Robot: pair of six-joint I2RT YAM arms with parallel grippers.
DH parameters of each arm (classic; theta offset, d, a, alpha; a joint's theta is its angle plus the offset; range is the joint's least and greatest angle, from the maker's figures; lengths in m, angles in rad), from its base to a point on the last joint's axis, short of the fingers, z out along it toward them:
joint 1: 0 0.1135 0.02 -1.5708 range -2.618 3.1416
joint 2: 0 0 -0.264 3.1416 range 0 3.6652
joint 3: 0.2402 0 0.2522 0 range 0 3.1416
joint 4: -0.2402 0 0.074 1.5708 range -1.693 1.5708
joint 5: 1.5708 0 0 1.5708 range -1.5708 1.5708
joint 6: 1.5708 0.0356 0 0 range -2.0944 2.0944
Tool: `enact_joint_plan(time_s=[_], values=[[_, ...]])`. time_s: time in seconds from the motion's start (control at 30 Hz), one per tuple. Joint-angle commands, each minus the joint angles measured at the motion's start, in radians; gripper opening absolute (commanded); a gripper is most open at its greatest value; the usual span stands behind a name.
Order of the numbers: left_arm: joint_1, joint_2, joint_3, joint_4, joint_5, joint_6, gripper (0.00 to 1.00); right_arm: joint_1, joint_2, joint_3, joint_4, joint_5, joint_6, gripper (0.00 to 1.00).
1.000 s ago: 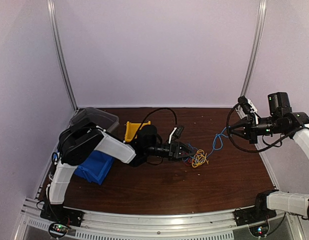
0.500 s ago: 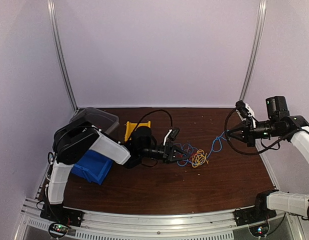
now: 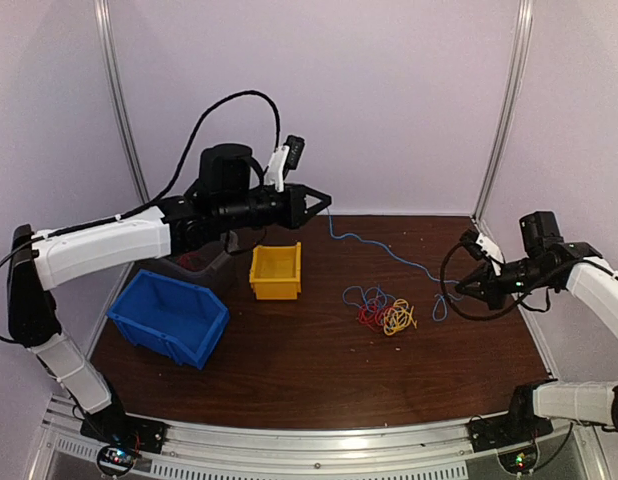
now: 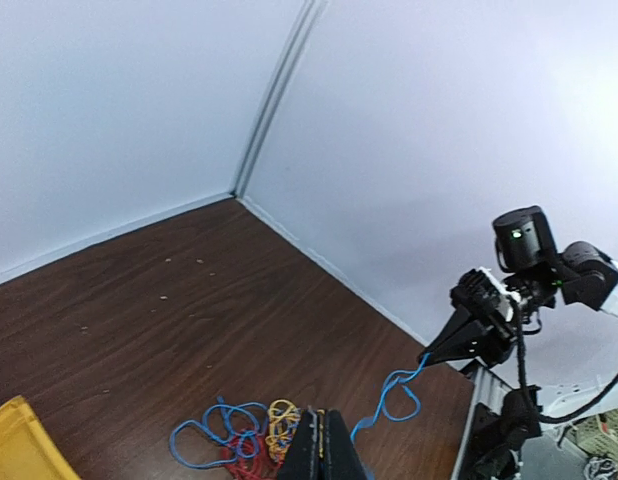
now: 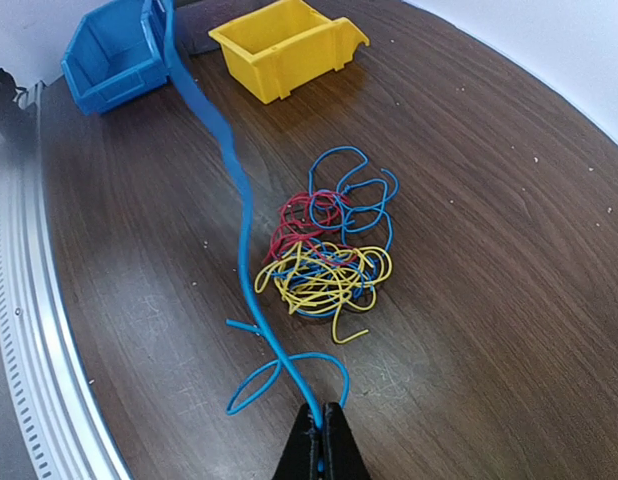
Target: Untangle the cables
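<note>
1. The left gripper [image 3: 319, 201] is raised high above the dark brown wooden desk [image 3: 309, 380]. Its fingers are pressed fully together on one end of a long thin blue cable [image 3: 399, 258].
2. That blue cable slopes down through the air in a wavy line to the right gripper [image 3: 461, 289]. This gripper sits low near the desk's right side, and its jaws are likewise pinched tight on the strand.
3. In the right wrist view, a short loop of the same cable hangs in the air from the closed gripper.
4. The other cables form a small tangled heap of red, yellow-orange and blue wires [image 3: 382, 312]. The heap rests on the middle of the desk, between the two grippers and below the stretched strand.
5. The stretched strand passes just beside the heap; whether it is caught in it cannot be told.
6. A yellow plastic bin [image 3: 276, 272] stands left of the heap, apart from it.
7. A blue plastic bin [image 3: 169, 318] sits further left, nearer the front edge.
</note>
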Motion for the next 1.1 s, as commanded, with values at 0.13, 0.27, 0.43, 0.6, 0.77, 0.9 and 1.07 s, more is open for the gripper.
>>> enact_joint_plan(time_s=[0.13, 0.27, 0.43, 0.6, 0.77, 0.9, 1.07], values=[[0.073, -0.127, 0.082, -0.25, -0.261, 0.183, 0.0, -0.004, 0.033, -0.021, 0.055, 0.127, 0.001, 0.0], [0.101, -0.137, 0.145, -0.312, -0.319, 0.231, 0.0, -0.003, 0.046, 0.0, 0.042, 0.075, -0.008, 0.16], [0.11, -0.141, 0.246, -0.402, -0.354, 0.279, 0.0, 0.001, 0.05, 0.067, -0.02, -0.055, -0.035, 0.38], [0.109, -0.194, 0.298, -0.475, -0.41, 0.323, 0.0, 0.002, 0.047, 0.058, 0.046, -0.1, 0.018, 0.41], [0.109, -0.26, 0.328, -0.528, -0.492, 0.367, 0.0, 0.001, 0.058, 0.004, 0.181, -0.101, 0.13, 0.41], [0.109, -0.307, 0.348, -0.573, -0.572, 0.402, 0.0, 0.001, 0.077, -0.013, 0.227, -0.133, 0.171, 0.43], [0.11, -0.354, 0.372, -0.622, -0.65, 0.436, 0.0, 0.003, 0.052, -0.067, 0.269, -0.089, 0.18, 0.44]])
